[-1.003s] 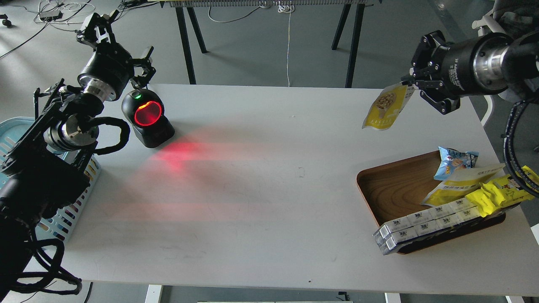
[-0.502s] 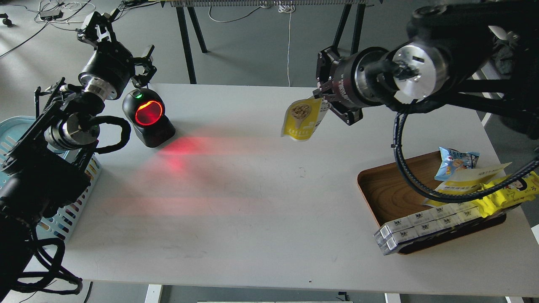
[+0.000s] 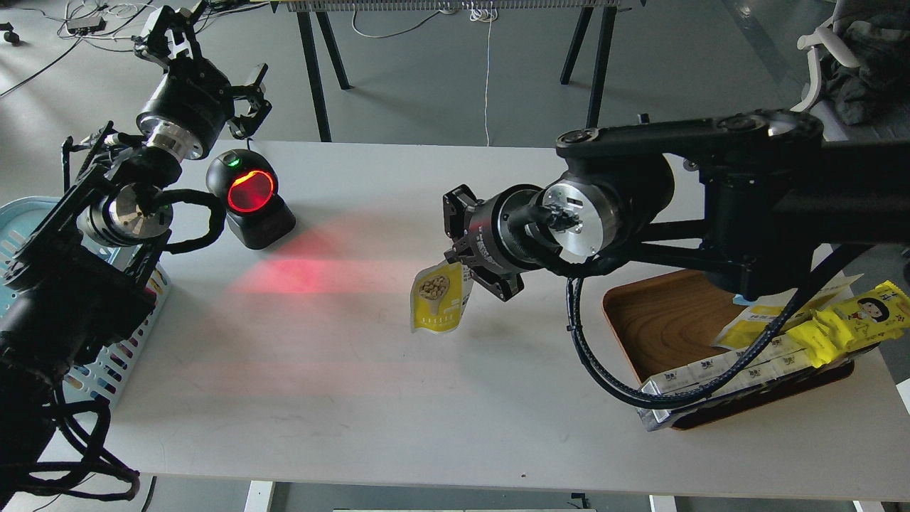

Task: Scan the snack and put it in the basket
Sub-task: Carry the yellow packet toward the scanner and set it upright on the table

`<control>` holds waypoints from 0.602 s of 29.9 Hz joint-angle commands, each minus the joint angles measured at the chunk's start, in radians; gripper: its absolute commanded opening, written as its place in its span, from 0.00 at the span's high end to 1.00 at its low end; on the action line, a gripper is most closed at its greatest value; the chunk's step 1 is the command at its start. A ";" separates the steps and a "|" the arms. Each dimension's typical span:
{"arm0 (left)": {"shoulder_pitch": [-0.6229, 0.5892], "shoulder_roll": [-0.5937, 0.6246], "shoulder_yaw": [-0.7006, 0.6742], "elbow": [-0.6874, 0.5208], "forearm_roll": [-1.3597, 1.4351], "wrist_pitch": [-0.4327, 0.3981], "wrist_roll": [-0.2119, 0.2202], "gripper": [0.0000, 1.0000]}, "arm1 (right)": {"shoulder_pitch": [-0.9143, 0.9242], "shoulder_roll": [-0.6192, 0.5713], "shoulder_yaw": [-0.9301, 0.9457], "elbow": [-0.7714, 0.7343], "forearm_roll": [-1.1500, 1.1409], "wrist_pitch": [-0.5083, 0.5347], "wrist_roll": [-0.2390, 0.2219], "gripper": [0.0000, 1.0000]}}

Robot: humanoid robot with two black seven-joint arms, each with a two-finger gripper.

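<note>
1. Snack (image 3: pixel 441 304) position first: your pouch hangs in the air over the middle of the table (image 3: pixel 398 384), clear of its surface, picture side toward the head view, well short of the scanner (image 3: pixel 250 199) and its red glow.
2. Your right end effector (image 3: pixel 475 269) is clamped on the pouch's white top edge, so the yellow body dangles freely below the fingers.
3. Expect a light, soft, crinkly film pack. It will probably swing and twist on that top seam if you move sharply, and glossy film can slip in a shallow pinch.
4. The sealed top strip looks like the stiffest place to hold; the filled belly would likely buckle.
5. Your left end effector (image 3: pixel 206 53) sits raised behind the scanner, fingers spread and holding nothing.
6. The basket (image 3: pixel 21 220) waits at the far left edge, partly hidden by your left arm.
</note>
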 commanded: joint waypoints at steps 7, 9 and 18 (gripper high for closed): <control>0.001 0.001 0.000 -0.005 0.000 0.000 0.000 0.00 | -0.012 0.055 0.000 -0.058 -0.007 0.000 0.000 1.00; 0.001 0.001 0.000 -0.005 0.000 0.000 -0.002 0.00 | -0.012 0.066 -0.002 -0.060 -0.024 0.000 0.000 0.99; 0.008 0.017 0.003 -0.005 0.000 0.000 -0.002 0.00 | -0.017 0.072 -0.011 -0.063 -0.054 0.000 0.000 0.54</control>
